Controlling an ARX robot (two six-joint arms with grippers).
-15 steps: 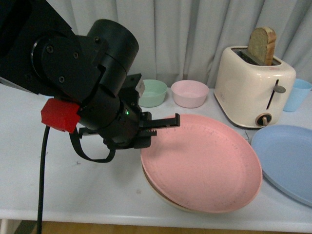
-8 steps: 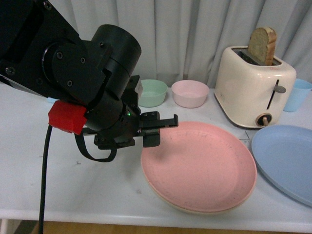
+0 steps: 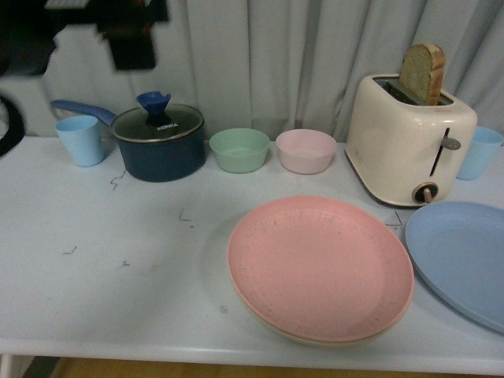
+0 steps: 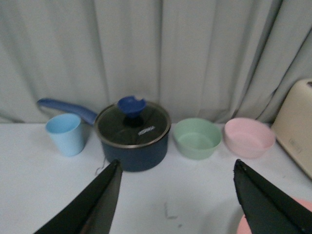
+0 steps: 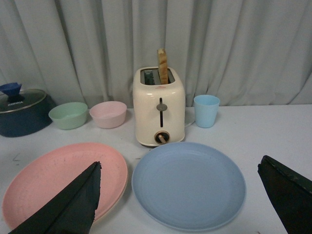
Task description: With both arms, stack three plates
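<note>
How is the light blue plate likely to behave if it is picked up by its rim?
The light blue plate looks rigid and should hold its shape. Being wide and shallow, it lies flat on the table, so its low rim probably offers little to grip. Held at one edge, it would likely tilt; its matte surface may limit slipping.

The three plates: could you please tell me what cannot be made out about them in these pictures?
1. Front view: the cream plate shows only a thin rim; the pink plate lying on it hides the rest.
2. Front view: the blue plate is cut off by the right edge.
3. Right wrist view: the pink plate is partly hidden behind a finger of the right hand.
</note>
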